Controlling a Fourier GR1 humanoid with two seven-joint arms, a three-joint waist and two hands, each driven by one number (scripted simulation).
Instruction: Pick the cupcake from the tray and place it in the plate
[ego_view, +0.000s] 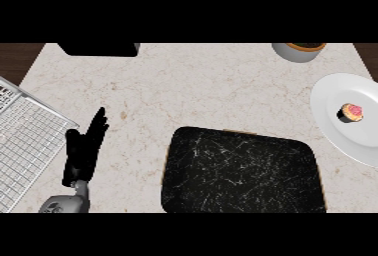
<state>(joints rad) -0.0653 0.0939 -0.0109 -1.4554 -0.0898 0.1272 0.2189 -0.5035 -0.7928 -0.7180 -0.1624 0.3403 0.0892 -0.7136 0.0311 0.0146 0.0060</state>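
Resting at lower left, left hand (83, 150) open, fingers straight and close together, pointing away across the counter (184, 85), holding nothing. Right hand not seen. Cupcake (351, 112) sits on the white plate (336, 92), well off to the hand's right. Black tray (244, 172) lies between hand and plate. Wire rack (26, 145) just left of the hand. Grey pot (297, 52) far ahead and right.
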